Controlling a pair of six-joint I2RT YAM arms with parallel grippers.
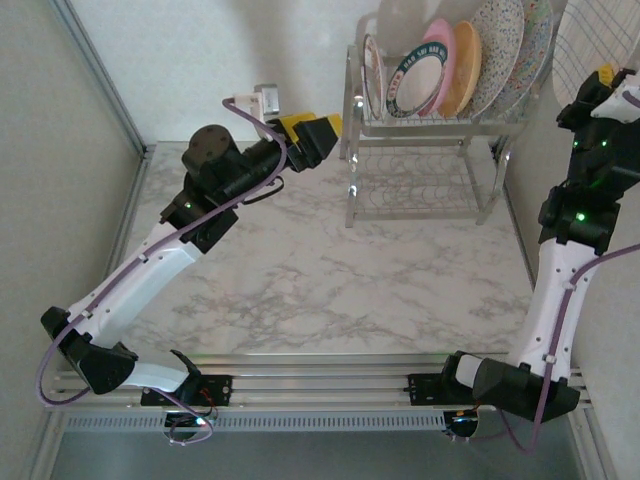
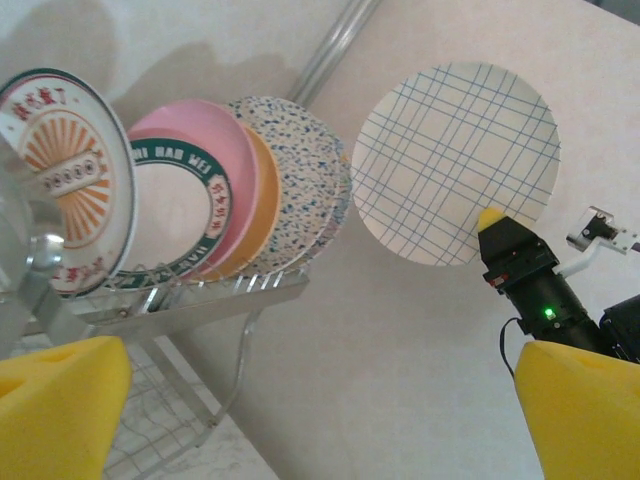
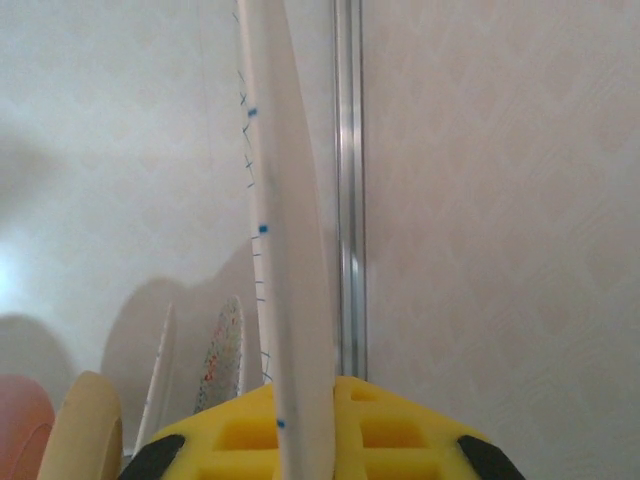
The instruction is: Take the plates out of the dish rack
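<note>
The dish rack (image 1: 352, 150) at the desk's (image 1: 300, 280) far edge holds a row of plates (image 1: 420, 80) upright in its upper basket. The right tool (image 2: 492, 222) is clamped on a grid-lined plate (image 2: 455, 160) raised beside the rack. The left tool (image 1: 333, 127) stands apart.

The top camera looks steeply down from the near side, with the dish rack (image 1: 430, 124) at one o'clock. The left wrist camera faces the racked plates (image 2: 190, 200) closely (tilted upward). The right wrist camera sights along a crosshatched plate (image 3: 295, 250), with the racked plates at seven o'clock.
</note>
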